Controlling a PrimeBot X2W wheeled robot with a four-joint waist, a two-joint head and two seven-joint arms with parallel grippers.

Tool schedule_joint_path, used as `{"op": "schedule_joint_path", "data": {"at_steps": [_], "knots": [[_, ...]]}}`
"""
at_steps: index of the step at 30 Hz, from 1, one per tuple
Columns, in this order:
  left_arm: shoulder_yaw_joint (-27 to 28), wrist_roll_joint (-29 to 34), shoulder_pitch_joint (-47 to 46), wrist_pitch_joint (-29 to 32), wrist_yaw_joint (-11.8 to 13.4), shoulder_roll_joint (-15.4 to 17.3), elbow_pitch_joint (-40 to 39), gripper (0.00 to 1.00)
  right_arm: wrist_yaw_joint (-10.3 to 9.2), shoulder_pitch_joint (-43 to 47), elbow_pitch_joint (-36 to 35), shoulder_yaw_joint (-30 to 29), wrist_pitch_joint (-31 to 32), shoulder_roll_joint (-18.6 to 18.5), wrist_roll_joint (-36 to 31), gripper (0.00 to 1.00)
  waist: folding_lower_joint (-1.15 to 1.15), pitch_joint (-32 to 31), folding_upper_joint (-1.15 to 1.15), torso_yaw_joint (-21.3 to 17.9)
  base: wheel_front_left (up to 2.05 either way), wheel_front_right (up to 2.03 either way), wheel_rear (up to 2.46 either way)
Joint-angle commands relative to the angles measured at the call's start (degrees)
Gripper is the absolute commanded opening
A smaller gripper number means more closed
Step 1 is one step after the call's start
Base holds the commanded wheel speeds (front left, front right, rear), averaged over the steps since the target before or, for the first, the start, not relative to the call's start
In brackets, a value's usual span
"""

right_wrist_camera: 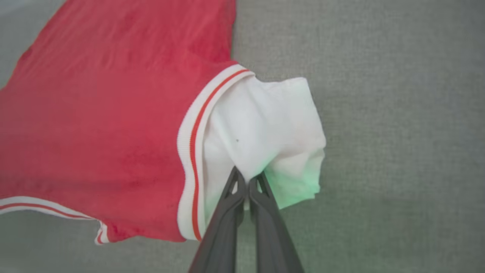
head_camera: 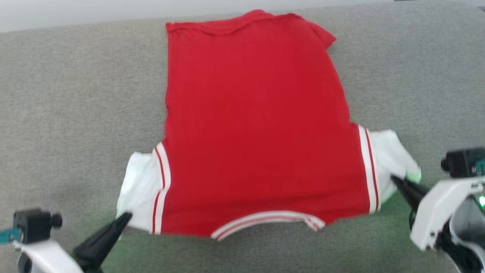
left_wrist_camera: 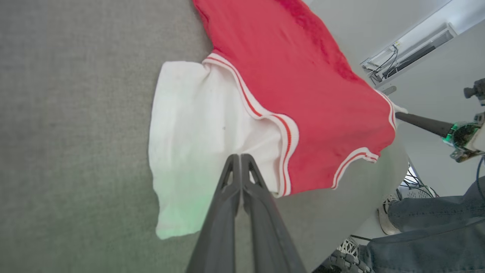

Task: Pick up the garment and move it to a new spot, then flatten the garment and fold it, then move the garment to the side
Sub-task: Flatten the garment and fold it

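The red garment [head_camera: 257, 125] lies spread on a grey fabric surface [head_camera: 75, 94], neckline trim toward me and hem at the far side. My left gripper [head_camera: 128, 216] is shut with its tips on the white left sleeve [left_wrist_camera: 189, 144], which lies nearly flat; in the left wrist view the gripper [left_wrist_camera: 239, 156] pinches the sleeve near its lower edge. My right gripper [head_camera: 394, 178] is shut on the white right sleeve [right_wrist_camera: 273, 125], and the cloth bunches up at its tips [right_wrist_camera: 246, 176]. The far right hem corner is slightly folded over.
The grey surface stretches wide on both sides of the shirt, with a pale wall [head_camera: 75, 11] behind its far edge. In the left wrist view, a person's legs in jeans [left_wrist_camera: 435, 212] and a shoe [left_wrist_camera: 386, 222] stand beyond the surface's near edge.
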Motion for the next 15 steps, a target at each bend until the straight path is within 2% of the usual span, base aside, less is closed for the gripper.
{"op": "schedule_joint_path", "data": {"at_steps": [1,7,11,15], "knots": [[1.2,0.7,3.0,-0.3,0.1,1.1,-0.8,0.0,-0.12,2.9,-2.4,-0.5,1.9,-0.3,0.1,0.0,0.0,-0.1,0.0,0.5,0.0,0.0,0.0],[3.8,1.5,9.7,-0.3,0.1,2.6,-2.9,0.0,-0.12,10.0,-9.1,-1.8,7.3,0.0,1.2,0.0,0.0,0.4,0.0,1.4,0.0,0.0,0.0],[4.2,3.5,11.0,-0.3,0.1,0.3,-1.8,0.0,-0.12,11.5,-10.5,-2.6,7.8,1.0,-0.1,0.0,0.0,0.8,0.0,1.8,0.0,0.0,0.0],[2.4,5.0,9.0,-0.3,0.1,-2.5,-0.2,0.0,-0.12,9.6,-7.7,-1.9,6.9,1.7,-0.7,0.0,0.0,1.0,0.0,1.9,0.0,0.0,0.0]]}}
